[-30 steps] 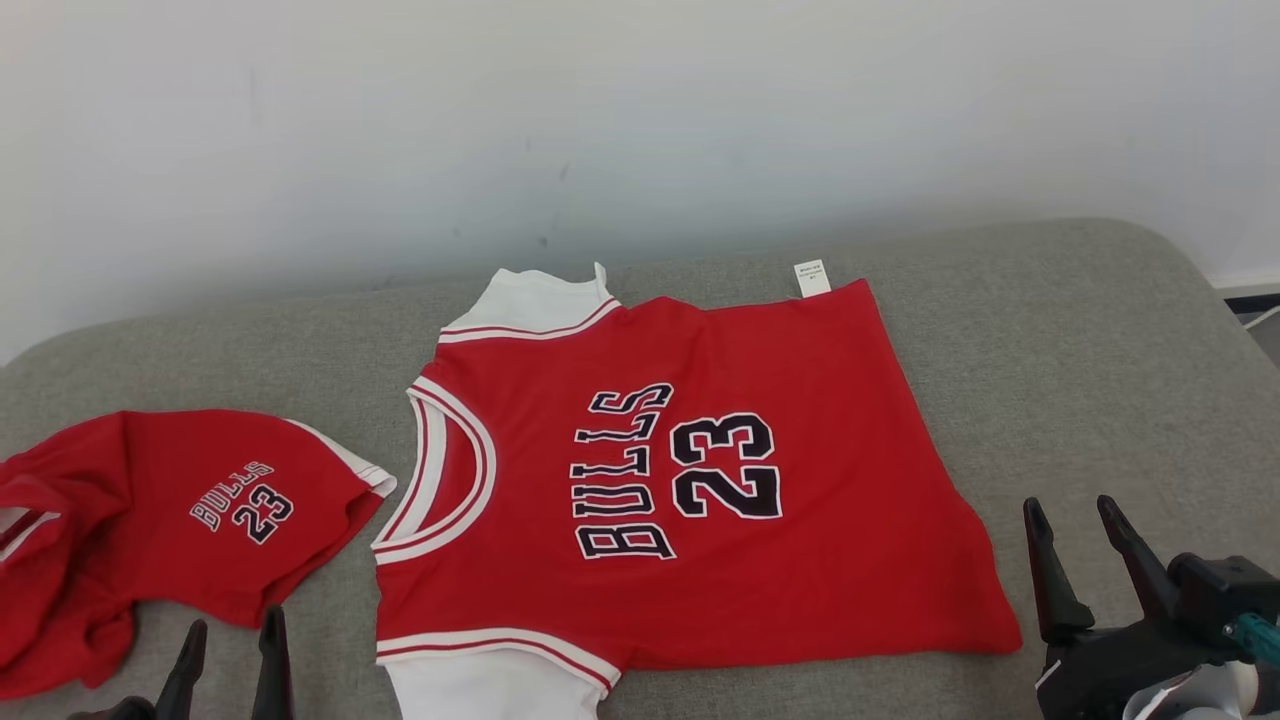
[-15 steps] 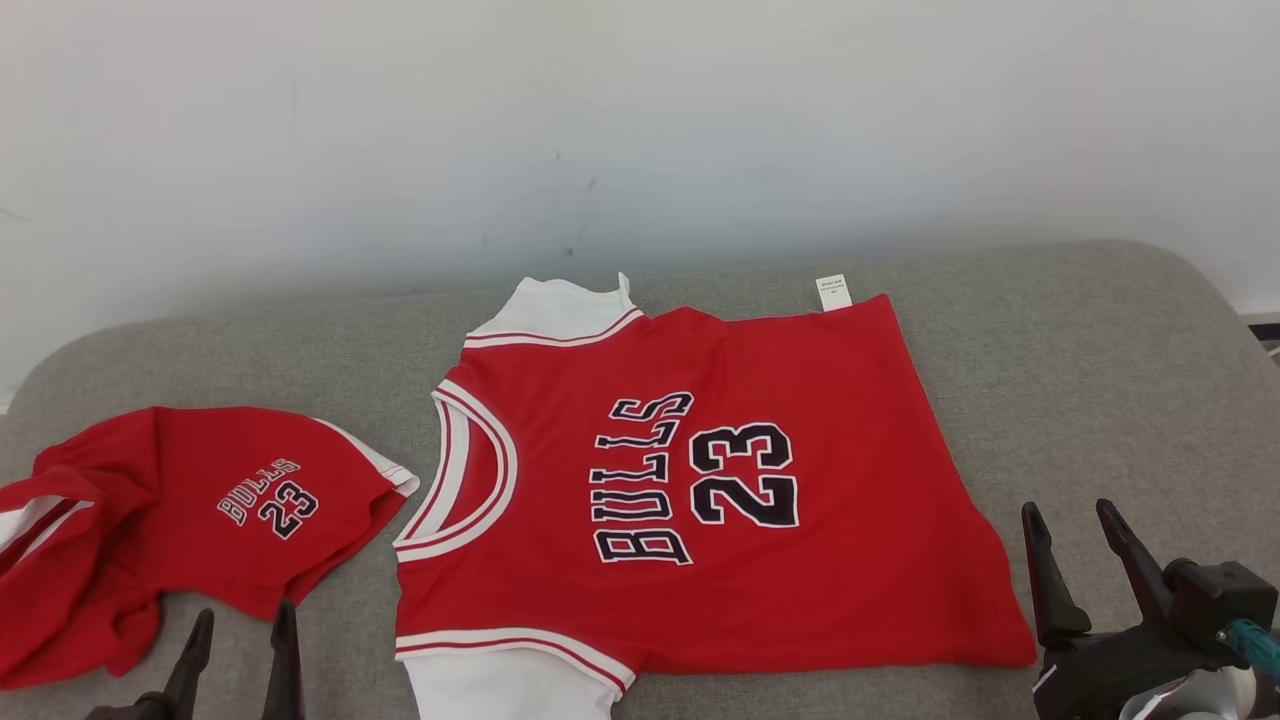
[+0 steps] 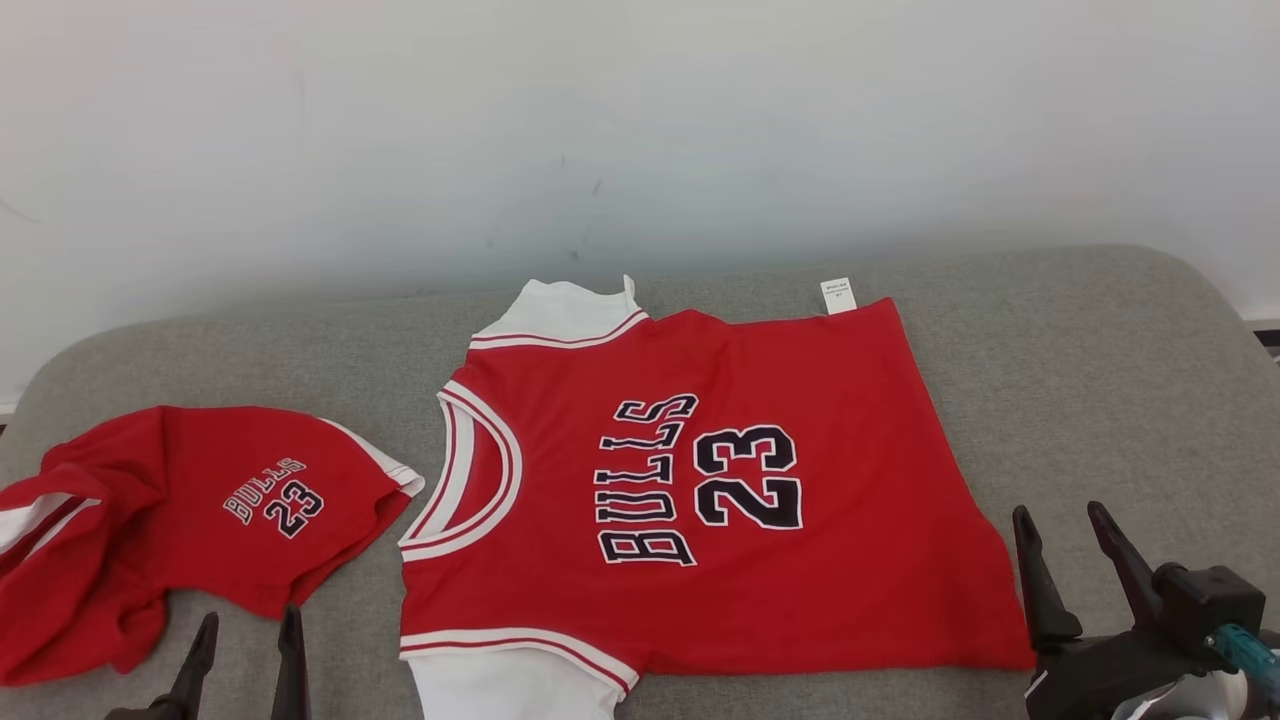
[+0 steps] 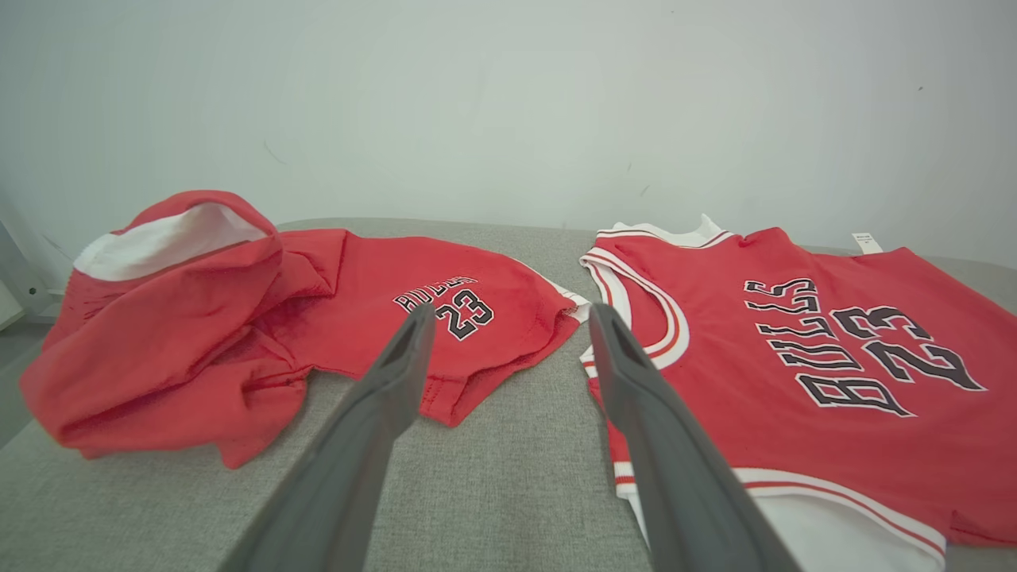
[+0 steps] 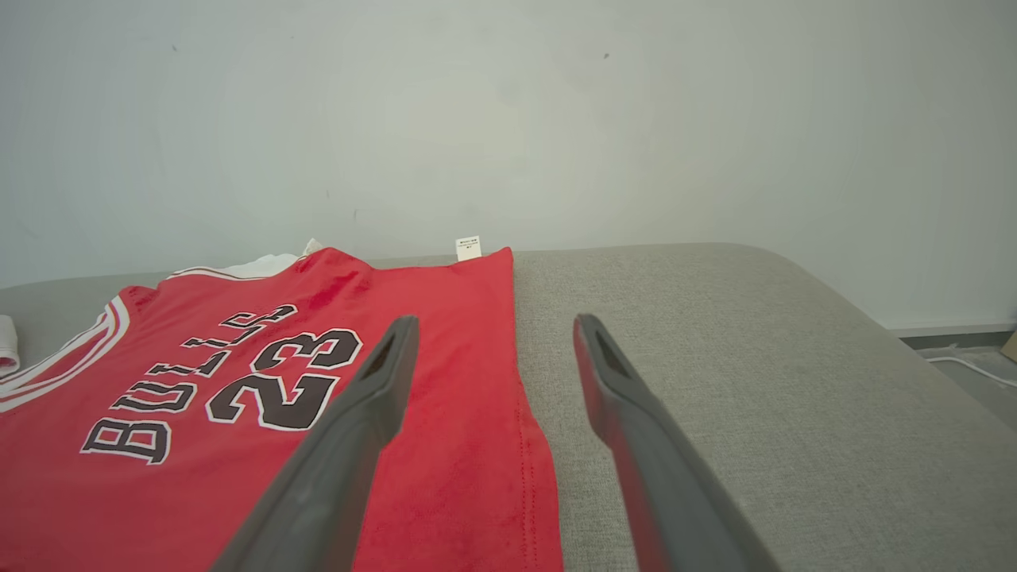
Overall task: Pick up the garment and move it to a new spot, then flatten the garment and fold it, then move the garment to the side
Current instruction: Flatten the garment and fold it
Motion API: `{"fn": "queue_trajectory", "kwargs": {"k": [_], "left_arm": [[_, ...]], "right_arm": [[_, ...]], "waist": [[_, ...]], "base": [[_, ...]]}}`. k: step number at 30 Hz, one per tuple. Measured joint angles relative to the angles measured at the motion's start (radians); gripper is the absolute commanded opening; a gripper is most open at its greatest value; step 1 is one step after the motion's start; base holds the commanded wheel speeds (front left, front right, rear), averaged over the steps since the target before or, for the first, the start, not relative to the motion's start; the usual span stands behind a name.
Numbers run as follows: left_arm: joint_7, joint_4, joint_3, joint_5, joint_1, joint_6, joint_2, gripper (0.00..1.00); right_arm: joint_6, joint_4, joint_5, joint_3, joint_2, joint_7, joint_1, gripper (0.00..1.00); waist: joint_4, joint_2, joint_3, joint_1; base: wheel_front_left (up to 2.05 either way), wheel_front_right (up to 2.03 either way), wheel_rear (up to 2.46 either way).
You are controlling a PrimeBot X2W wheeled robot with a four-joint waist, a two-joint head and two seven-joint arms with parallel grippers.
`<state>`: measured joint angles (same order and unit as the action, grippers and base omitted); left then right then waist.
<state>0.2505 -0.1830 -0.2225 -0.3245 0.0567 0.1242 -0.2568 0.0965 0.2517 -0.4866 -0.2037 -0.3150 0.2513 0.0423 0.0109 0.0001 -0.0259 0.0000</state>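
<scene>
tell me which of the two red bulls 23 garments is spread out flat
The large jersey in the middle; the smaller red piece to its left lies bunched up.

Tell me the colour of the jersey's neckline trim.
The neckline trim is white with a thin red stripe through it; clearest in the head view.

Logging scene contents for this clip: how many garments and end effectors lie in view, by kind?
Garments: 2, flat jersey and crumpled red garment
End effectors: 2, left end effector and right end effector, both open
Total: 4
</scene>
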Motion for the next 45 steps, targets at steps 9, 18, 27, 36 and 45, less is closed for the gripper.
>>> {"fn": "queue_trajectory", "kwargs": {"k": [9, 18, 27, 36, 45], "left_arm": [[0.000, -0.003, 0.013, 0.017, 0.000, 0.000, 0.007, 1.00], [0.000, -0.015, 0.003, 0.052, -0.005, 0.000, 0.005, 1.00], [0.000, -0.024, -0.003, 0.070, -0.007, 0.000, 0.001, 1.00], [-0.006, -0.025, -0.019, 0.078, -0.002, -0.002, -0.012, 1.00], [-0.061, -0.017, -0.083, 0.037, 0.040, -0.091, 0.001, 1.00]], "right_arm": [[-0.001, -0.002, 0.016, 0.012, 0.005, 0.000, -0.014, 1.00], [-0.009, -0.010, 0.032, 0.029, 0.009, 0.001, -0.020, 1.00], [-0.017, -0.003, 0.043, 0.041, 0.014, 0.001, -0.034, 1.00], [-0.026, 0.003, 0.057, 0.044, 0.015, 0.001, -0.035, 1.00], [-0.030, 0.035, 0.057, 0.041, 0.013, 0.000, -0.057, 1.00]], "waist": [[0.007, 0.0000, 0.005, 0.0001], [0.019, 0.0000, 0.014, 0.0000], [0.034, 0.0000, 0.012, 0.0000], [0.048, 0.0000, 0.009, 0.0000], [0.052, 0.0000, 0.016, 0.0000]], "base": [[0.00, 0.00, 0.00], [0.00, 0.00, 0.00], [0.00, 0.00, 0.00], [0.00, 0.00, 0.00], [0.00, 0.00, 0.00]]}}
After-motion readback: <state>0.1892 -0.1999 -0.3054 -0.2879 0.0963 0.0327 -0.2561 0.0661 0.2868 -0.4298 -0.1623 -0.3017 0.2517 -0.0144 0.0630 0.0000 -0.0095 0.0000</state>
